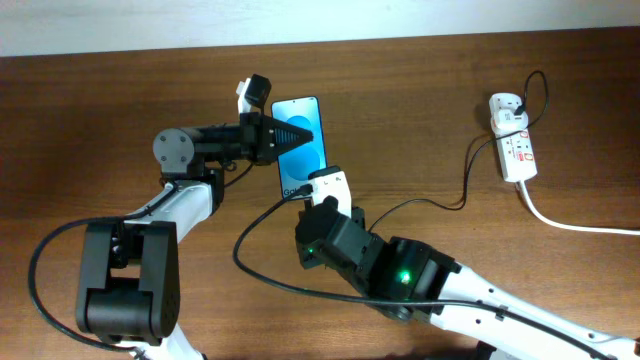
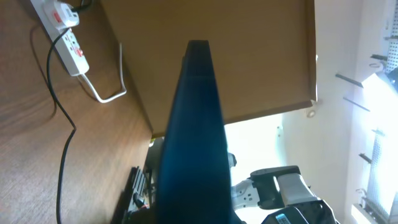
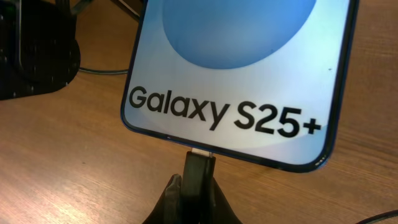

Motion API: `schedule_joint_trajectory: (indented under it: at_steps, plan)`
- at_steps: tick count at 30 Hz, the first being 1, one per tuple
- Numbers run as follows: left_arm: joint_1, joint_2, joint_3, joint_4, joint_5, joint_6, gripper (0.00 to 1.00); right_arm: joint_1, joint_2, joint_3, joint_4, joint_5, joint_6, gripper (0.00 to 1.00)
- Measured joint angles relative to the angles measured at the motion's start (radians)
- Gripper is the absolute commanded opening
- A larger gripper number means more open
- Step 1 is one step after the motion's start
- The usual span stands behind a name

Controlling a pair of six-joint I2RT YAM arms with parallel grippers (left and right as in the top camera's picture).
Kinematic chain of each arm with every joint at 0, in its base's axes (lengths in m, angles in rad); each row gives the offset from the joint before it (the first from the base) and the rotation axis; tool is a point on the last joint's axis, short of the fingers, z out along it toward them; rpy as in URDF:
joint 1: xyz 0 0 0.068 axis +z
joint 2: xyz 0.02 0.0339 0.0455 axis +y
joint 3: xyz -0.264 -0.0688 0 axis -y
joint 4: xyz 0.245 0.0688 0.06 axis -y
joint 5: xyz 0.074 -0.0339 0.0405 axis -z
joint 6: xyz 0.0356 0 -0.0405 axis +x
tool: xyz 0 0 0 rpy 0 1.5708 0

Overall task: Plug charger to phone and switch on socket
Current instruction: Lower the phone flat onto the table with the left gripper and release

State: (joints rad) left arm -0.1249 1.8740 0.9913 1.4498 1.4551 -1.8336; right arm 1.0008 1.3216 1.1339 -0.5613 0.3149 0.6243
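Note:
The phone (image 1: 300,150) is held up above the wooden table with its blue screen up. My left gripper (image 1: 288,136) is shut on it from the left; the left wrist view shows the phone (image 2: 193,137) edge-on between the jaws. My right gripper (image 1: 322,192) is shut on the charger's black plug (image 3: 200,167) and holds its metal tip against the port in the phone's (image 3: 249,68) bottom edge. The charger's cable (image 1: 440,202) runs right to the socket (image 1: 514,145), a white power strip at the far right, which also shows in the left wrist view (image 2: 71,43).
The socket's thick white cord (image 1: 575,224) trails off to the right edge. The black cable loops on the table in front of my right arm (image 1: 250,262). My left arm's base (image 1: 128,280) stands at the front left. The table's far edge (image 1: 400,38) runs along the top.

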Motion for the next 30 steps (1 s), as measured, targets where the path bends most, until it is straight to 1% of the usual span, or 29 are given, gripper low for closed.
schedule_joint_trajectory:
  at_steps: [5,7,9,10,11,13,14,17,18,20,21,22,23,24,25,26,27,28,29,30]
  plan:
    - [0.006,0.000,0.011,0.092,-0.041,-0.011,0.00,-0.040,0.000,-0.003,0.051,-0.051,-0.020,0.04]
    - [0.009,0.000,0.019,0.095,-0.053,-0.015,0.00,-0.056,0.000,-0.005,0.062,-0.073,-0.034,0.05]
    - [0.008,0.000,0.019,0.095,-0.053,-0.015,0.00,-0.071,-0.002,-0.004,0.055,-0.105,-0.042,0.20]
    - [0.008,0.000,0.019,0.095,-0.053,-0.015,0.00,-0.077,-0.003,0.000,0.045,-0.120,-0.052,0.25]
    - [0.002,0.000,0.019,0.095,-0.045,-0.019,0.00,-0.084,-0.002,0.014,0.032,-0.126,-0.054,0.33]
    - [-0.035,0.000,0.015,0.096,-0.054,-0.030,0.00,-0.095,-0.003,0.061,-0.056,-0.149,-0.058,0.58]
    - [-0.043,0.000,0.014,0.097,-0.056,-0.031,0.00,-0.095,-0.003,0.086,-0.118,-0.153,-0.055,0.69]
    - [-0.059,0.000,0.011,0.097,-0.055,-0.036,0.00,-0.111,-0.025,0.153,-0.290,-0.143,-0.061,0.93]
    - [-0.062,0.000,0.011,0.097,-0.062,-0.037,0.00,-0.111,-0.042,0.180,-0.350,-0.141,-0.060,0.98]
    - [-0.068,0.000,0.014,0.080,-0.106,-0.036,0.00,-0.111,-0.097,0.250,-0.475,-0.140,-0.065,0.99]
    - [-0.072,0.000,0.021,0.035,-0.126,-0.024,0.00,-0.111,-0.132,0.286,-0.516,-0.140,-0.064,0.98]
    - [-0.082,0.000,0.032,-0.035,-0.145,0.008,0.00,-0.111,-0.180,0.328,-0.565,-0.134,-0.064,0.98]
    - [-0.105,-0.002,0.065,-0.212,-0.174,0.060,0.00,-0.111,-0.224,0.354,-0.595,-0.125,-0.064,0.98]
    - [-0.124,0.003,0.089,-0.337,-0.193,0.124,0.00,-0.111,-0.260,0.369,-0.616,-0.111,-0.064,0.98]
    - [-0.149,-0.001,0.141,-0.589,-0.230,0.212,0.00,-0.111,-0.316,0.381,-0.644,-0.089,-0.064,0.98]
    - [-0.180,0.003,0.200,-0.823,-0.278,0.336,0.00,-0.111,-0.395,0.387,-0.676,-0.051,-0.064,0.98]
    - [-0.213,0.010,0.250,-1.054,-0.347,0.498,0.00,-0.112,-0.427,0.387,-0.688,-0.034,-0.064,0.98]
    - [-0.234,0.013,0.335,-1.342,-0.401,0.652,0.00,-0.112,-0.466,0.387,-0.704,-0.012,-0.064,0.98]
    - [-0.245,0.026,0.381,-1.453,-0.443,0.755,0.00,-0.112,-0.494,0.388,-0.711,0.008,-0.064,0.98]
    - [-0.251,0.043,0.428,-1.551,-0.481,0.883,0.00,-0.112,-0.520,0.388,-0.716,0.030,-0.064,0.98]
